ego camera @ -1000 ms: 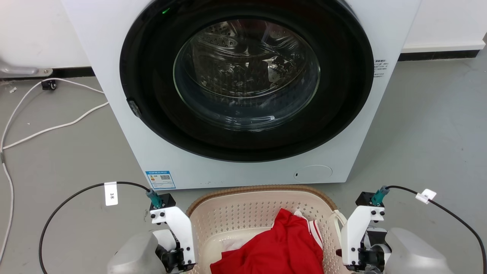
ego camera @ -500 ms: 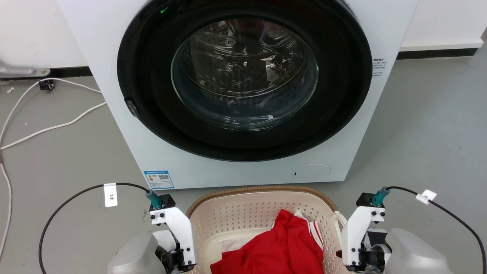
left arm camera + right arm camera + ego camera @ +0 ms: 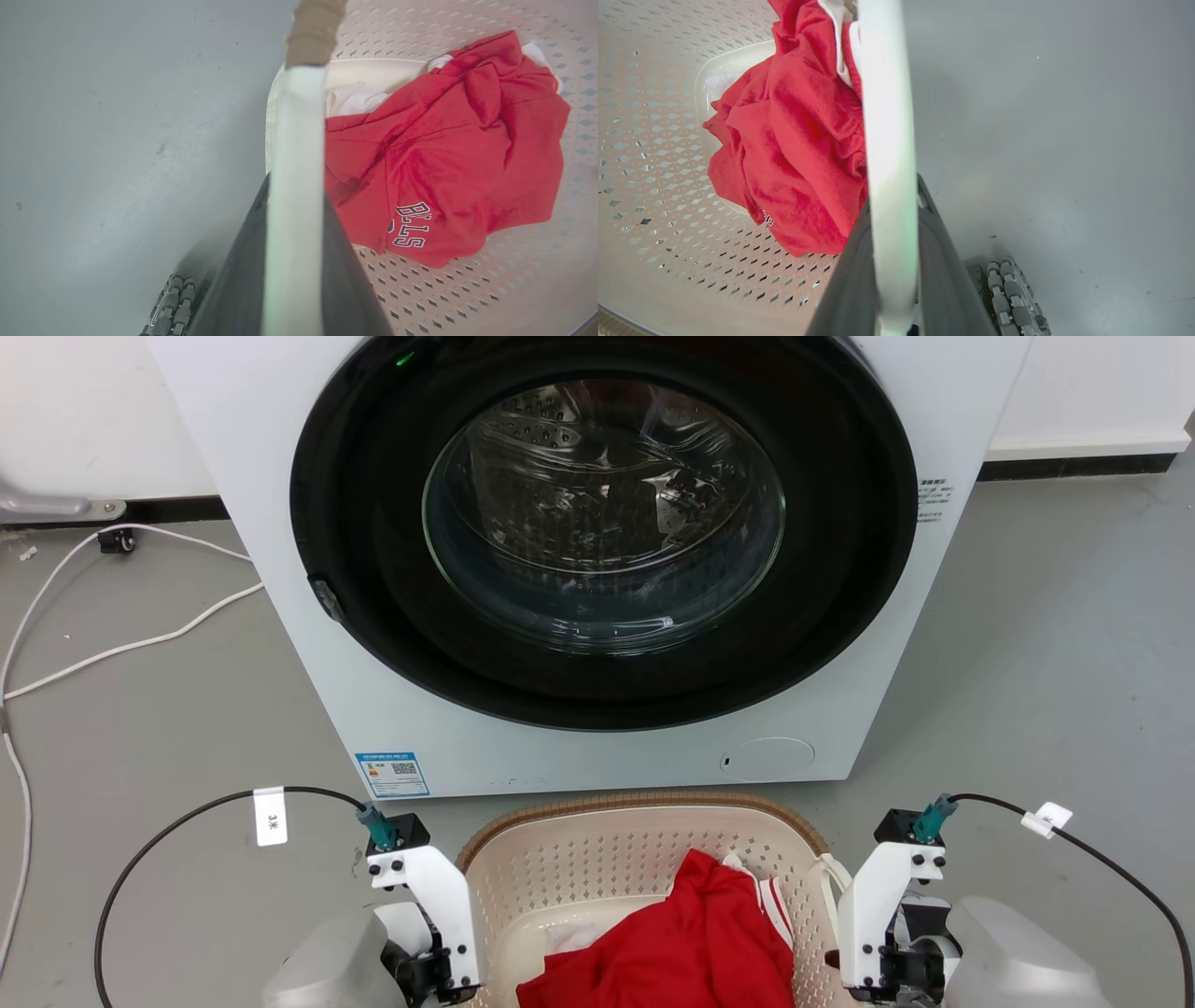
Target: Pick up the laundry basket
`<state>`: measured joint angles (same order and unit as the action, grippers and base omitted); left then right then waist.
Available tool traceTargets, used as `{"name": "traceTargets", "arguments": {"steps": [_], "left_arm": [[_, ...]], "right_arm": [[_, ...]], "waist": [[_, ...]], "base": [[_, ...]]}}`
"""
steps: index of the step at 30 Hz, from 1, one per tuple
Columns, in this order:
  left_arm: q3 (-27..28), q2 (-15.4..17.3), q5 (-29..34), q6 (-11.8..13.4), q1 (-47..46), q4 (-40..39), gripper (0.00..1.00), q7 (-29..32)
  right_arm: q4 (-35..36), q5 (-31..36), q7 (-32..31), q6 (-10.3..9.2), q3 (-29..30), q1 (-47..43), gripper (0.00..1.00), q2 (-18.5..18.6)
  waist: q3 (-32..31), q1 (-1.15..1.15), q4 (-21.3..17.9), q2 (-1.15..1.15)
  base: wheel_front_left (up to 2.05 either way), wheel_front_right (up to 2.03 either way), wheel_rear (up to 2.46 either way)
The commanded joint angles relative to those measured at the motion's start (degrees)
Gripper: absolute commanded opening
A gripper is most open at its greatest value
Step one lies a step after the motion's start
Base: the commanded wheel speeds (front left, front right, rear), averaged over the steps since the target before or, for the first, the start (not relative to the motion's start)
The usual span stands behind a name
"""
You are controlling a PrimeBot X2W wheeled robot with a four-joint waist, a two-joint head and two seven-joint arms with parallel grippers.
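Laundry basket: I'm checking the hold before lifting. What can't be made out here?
Head view: cream perforated plastic laundry basket, near half cut off by bottom edge.
Left wrist view: blurred white handle hides inner pads of left gripper.
Right wrist view: likewise for right gripper.
Basket contents: white cloth mostly covered by crumpled red shirt.

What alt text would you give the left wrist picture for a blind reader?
The left hand grips the laundry basket by its white handle; a red shirt lies inside, grey floor to the left.
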<state>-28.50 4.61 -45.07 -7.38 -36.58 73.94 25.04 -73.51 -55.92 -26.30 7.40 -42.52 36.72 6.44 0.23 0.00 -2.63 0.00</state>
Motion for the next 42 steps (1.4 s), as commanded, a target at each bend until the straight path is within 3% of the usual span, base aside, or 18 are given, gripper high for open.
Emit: {"name": "traceTargets", "arguments": {"steps": [1, 42], "left_arm": [[-0.1, -0.3, -0.3, -0.2, 0.8, -0.1, 0.0, -0.4], [-1.1, -0.2, -1.8, 0.0, 0.8, -0.1, 0.0, -1.1]], "right_arm": [[0.0, -0.4, 0.1, 0.16, -0.1, 0.6, 0.0, -0.2], [-0.1, -1.9, -0.3, 0.16, -0.8, 1.2, 0.0, -0.3]], "waist": [[0.0, 0.0, 0.0, 0.0], [0.7, 0.0, 0.2, 0.0]], "base": [[0.0, 0.0, 0.0], [0.0, 0.0, 0.0]]}}
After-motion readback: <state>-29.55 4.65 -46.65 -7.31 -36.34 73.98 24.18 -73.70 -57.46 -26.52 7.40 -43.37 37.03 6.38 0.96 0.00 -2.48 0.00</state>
